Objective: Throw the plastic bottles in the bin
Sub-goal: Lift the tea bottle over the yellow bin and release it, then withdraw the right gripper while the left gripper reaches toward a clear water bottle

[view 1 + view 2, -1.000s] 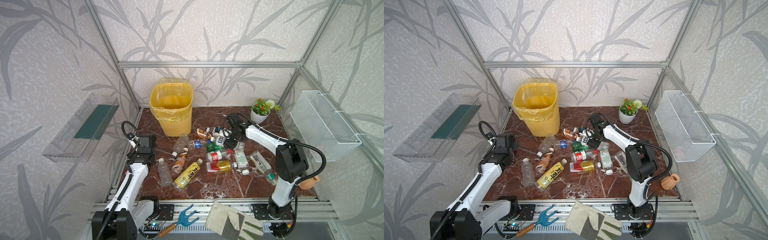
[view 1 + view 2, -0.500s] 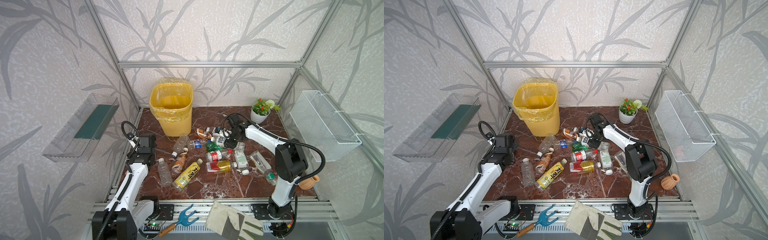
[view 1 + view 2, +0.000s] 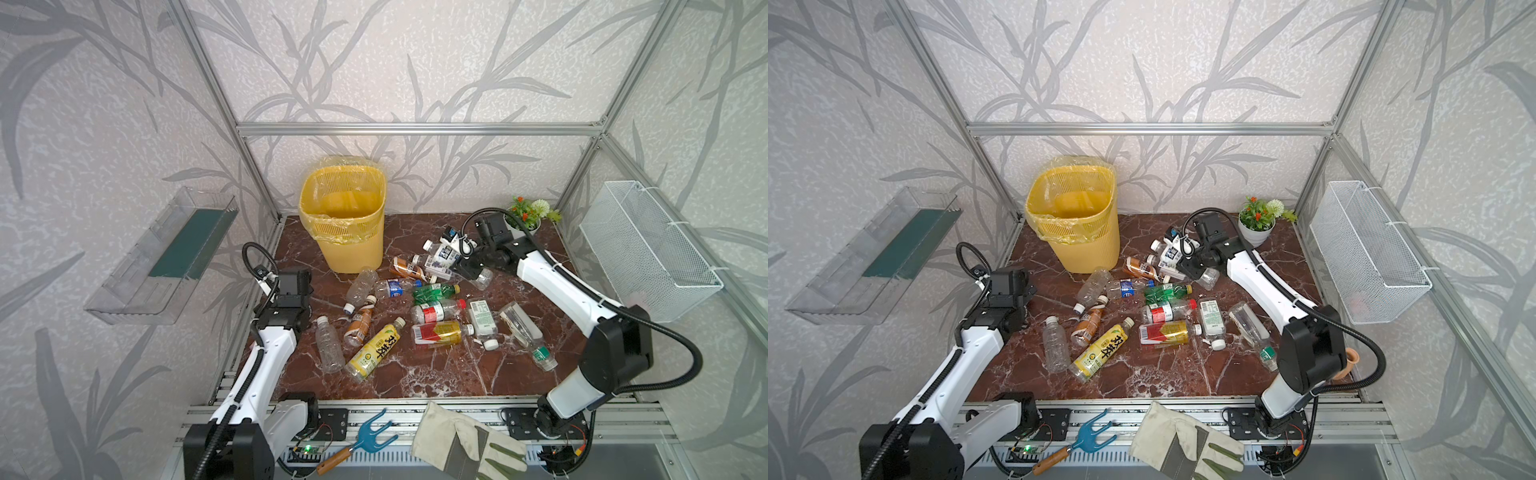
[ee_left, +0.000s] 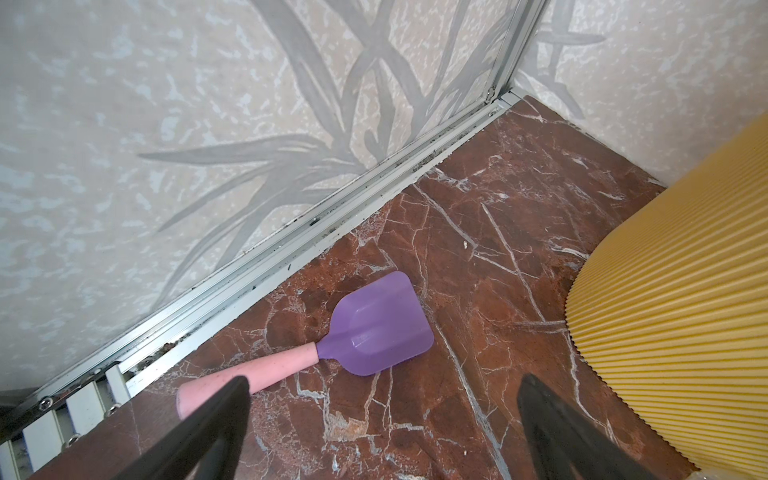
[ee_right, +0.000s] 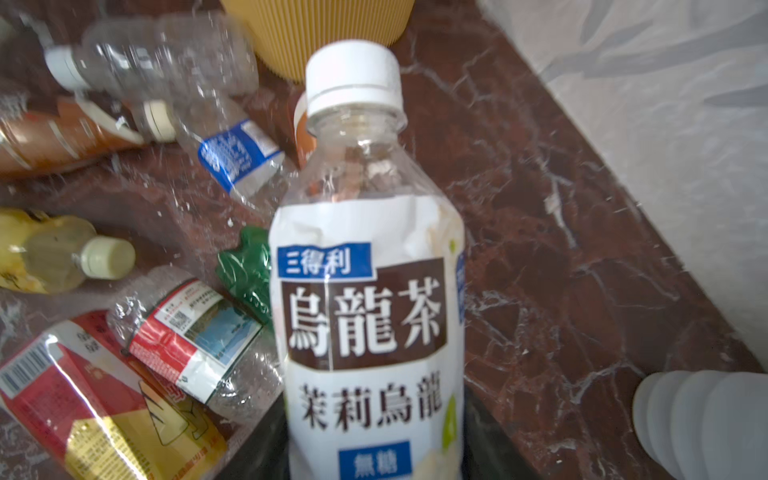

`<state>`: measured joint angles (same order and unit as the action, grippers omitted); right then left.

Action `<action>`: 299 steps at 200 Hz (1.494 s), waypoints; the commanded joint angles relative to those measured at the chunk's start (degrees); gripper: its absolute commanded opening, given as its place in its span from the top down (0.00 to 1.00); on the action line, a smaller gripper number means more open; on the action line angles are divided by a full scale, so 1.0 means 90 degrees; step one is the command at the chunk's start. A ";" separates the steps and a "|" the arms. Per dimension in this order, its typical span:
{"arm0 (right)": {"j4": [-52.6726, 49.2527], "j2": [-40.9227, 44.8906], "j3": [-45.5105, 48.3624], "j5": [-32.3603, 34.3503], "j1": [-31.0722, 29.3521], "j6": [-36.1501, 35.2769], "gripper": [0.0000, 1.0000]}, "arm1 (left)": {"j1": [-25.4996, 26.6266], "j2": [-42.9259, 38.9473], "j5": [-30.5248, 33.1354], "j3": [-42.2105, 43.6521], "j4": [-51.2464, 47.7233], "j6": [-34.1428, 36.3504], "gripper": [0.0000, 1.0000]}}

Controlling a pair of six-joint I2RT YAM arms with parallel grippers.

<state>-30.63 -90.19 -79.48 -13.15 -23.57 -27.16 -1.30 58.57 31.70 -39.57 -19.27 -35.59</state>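
Note:
My right gripper is shut on a clear bottle with a white and brown label, held a little above the pile. Its white cap points toward the bin, a tall yellow lattice basket with a bag liner at the back left. Several other plastic bottles lie across the middle of the table, among them a yellow-labelled one, a red-labelled one and a green one. My left gripper hangs open and empty by the left wall.
A purple spatula lies on the marble under the left gripper, beside the bin's ribbed side. A potted plant stands at the back right. A white wire basket and a clear tray hang on the side walls.
My right jaws have closed on the white-labelled bottle and raised it slightly off the pile. The left arm has not moved.

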 commanded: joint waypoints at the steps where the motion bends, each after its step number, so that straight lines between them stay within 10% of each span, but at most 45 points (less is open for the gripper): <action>1: 0.1468 0.0643 0.0442 -0.0655 0.0079 0.0898 0.45 | -0.0039 -0.0111 0.0046 0.0032 -0.0076 -0.0112 0.01; 56: 0.5055 0.0772 0.0607 -0.1383 0.0163 0.4426 0.44 | -0.0040 -0.0146 -0.0134 0.0043 -0.0148 -0.0176 0.01; 128: 0.7887 -0.1514 -0.1606 -0.0885 -0.0380 0.7842 0.45 | -0.0037 -0.0388 -0.0289 0.0188 -0.0230 -0.0332 0.01; 188: 0.6139 -0.4461 -0.5851 -0.0493 -0.1261 0.7535 0.39 | -0.0054 -0.0560 -0.0362 0.0266 -0.0339 -0.0448 0.01; 218: 0.2438 -0.7152 -1.1323 0.0120 -0.1524 0.6391 0.13 | -0.0053 -0.0641 -0.0521 0.0229 -0.0504 -0.0542 0.01; 224: 0.2528 -0.7090 -1.1132 -0.0026 -0.1390 0.6727 0.00 | -0.0058 -0.0669 -0.0554 0.0228 -0.0529 -0.0540 0.01; 260: 0.3707 -0.5045 -0.7900 0.0226 -0.1311 0.6043 0.01 | -0.0079 -0.0765 -0.0582 0.0350 -0.0529 -0.0608 0.01; 299: 0.2355 -0.4912 -0.9397 -0.0314 -0.1269 0.5328 0.01 | -0.0070 -0.0813 -0.0689 0.0328 -0.0736 -0.0665 0.01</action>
<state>-5.37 -141.69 -156.09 -13.26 -34.61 27.20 -1.63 52.21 25.41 -36.88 -22.94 -39.83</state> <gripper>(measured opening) 0.991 0.991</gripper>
